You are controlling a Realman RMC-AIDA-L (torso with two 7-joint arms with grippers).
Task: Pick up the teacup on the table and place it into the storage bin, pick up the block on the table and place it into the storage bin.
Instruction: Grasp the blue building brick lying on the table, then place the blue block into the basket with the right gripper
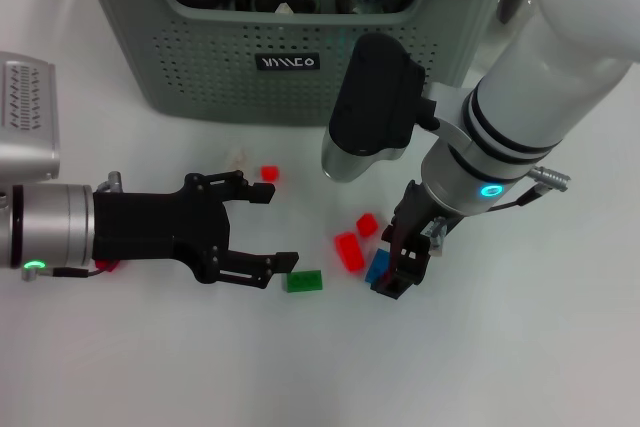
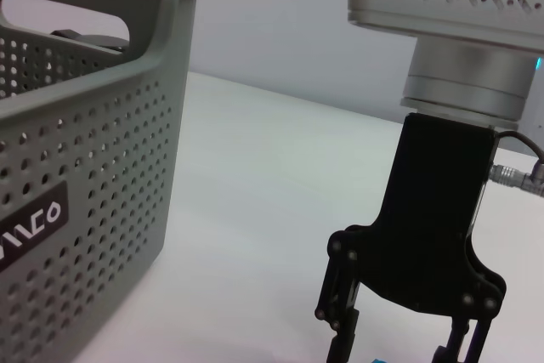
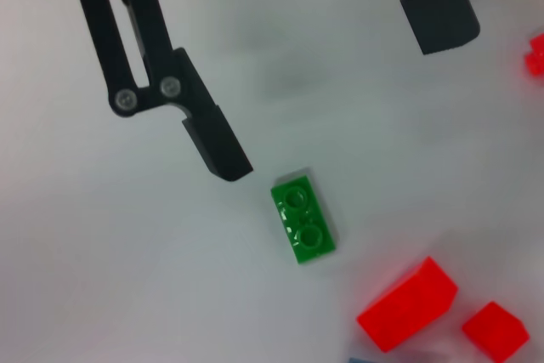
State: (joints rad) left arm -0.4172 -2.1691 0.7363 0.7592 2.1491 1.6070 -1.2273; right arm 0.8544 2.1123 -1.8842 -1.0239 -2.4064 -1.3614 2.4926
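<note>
Closing on smooth blue block (image 1: pixel 378 267), right gripper (image 1: pixel 398 265)

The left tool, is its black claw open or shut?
Open. The left tool has its two black fingers spread wide apart above the table, holding nothing, near the green block.

Setting reads as a robotics lab test station, not a home or kitchen. Evidence: a plain, seamless white counter (image 1: pixel 120 367) with a bare pale wall behind it in the left wrist view. Two white and silver robot arms reach over the surface, status lights lit green and blue. Props are staged rather than lived-in: small loose plastic bricks, red blocks (image 1: pixel 350 250), a green block (image 1: pixel 303 281) and a blue block (image 1: pixel 378 267), scattered near a perforated grey-green storage bin (image 1: pixel 200 77) holding dark teaware and glassware.
</note>
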